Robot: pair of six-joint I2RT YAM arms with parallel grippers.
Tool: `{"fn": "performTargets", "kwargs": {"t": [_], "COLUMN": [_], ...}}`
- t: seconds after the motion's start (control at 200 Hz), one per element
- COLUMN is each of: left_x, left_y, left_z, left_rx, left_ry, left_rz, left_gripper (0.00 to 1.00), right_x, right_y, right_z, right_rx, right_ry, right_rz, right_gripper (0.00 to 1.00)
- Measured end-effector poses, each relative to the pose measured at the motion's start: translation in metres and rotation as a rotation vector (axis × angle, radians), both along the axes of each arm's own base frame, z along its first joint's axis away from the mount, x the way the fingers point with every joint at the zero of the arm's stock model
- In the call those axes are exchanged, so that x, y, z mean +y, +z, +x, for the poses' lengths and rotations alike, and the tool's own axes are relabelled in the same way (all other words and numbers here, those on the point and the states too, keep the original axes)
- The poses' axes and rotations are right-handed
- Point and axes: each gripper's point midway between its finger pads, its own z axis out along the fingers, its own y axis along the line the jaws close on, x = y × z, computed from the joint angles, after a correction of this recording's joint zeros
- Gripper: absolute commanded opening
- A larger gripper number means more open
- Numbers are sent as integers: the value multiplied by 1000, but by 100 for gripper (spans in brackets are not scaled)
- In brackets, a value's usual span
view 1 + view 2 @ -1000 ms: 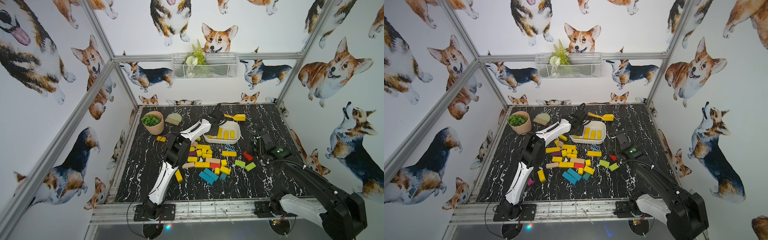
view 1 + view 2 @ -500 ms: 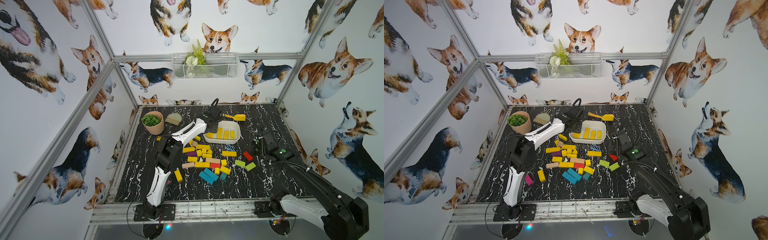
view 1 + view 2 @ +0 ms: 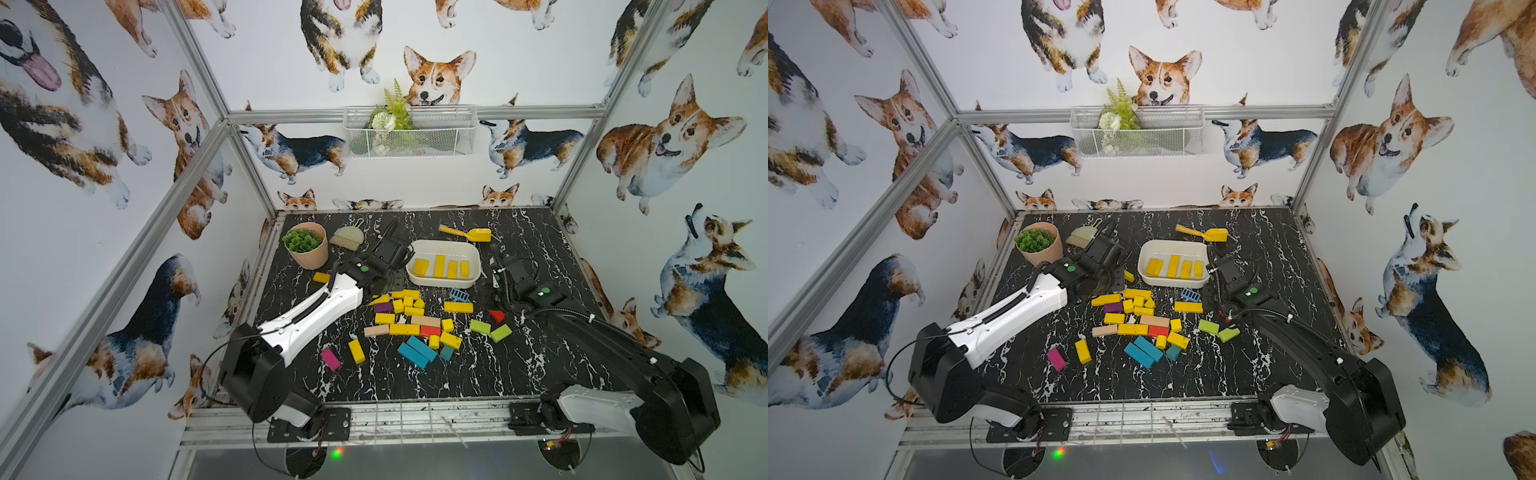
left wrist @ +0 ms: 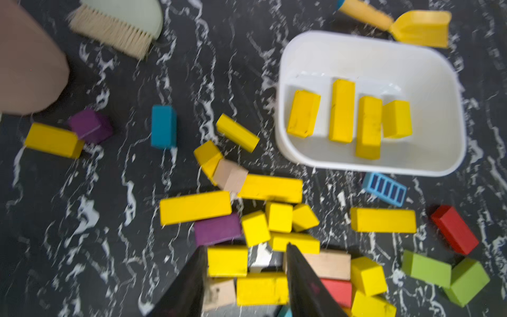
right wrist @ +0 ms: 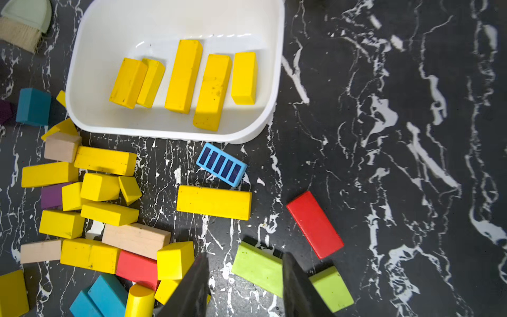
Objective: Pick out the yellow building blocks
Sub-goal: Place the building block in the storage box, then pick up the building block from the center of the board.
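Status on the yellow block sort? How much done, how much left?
Done: five yellow blocks lie in the white tray. In hand: nothing; left gripper and right gripper both hover with fingers apart, empty. Left: most of it, over a dozen more in the mixed pile, plus a stray bar beside the pot and another nearer the front.

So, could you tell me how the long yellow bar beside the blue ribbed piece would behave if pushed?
The long yellow bar looks like rigid painted wood, unlikely to flex. Lying flat on a broad face, it would probably slide, not roll or tip.
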Motion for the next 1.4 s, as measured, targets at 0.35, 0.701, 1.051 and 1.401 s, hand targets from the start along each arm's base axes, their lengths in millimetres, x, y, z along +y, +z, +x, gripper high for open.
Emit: {"fn": "performTargets", "kwargs": {"t": [0.35, 0.701, 1.051, 1.401], "left_x": [78, 89, 90, 96], "left_y": [-66, -119, -147, -146], "left_z": [-110, -139, -124, -111], "left_rx": [240, 374, 412, 356], "left_ry": [199, 243, 280, 266], "left_rz": [0, 28, 57, 106], "left_gripper": [52, 65, 56, 25], "right_x": [12, 9, 4, 0], "right_y": [-6, -1, -1, 0], "right_z": [8, 10, 5, 5], "right_rx": [8, -13, -20, -25], "right_ry": [21, 7, -5, -23], "right_rz": [11, 4, 2, -1], "right_gripper": [46, 46, 45, 45]}}
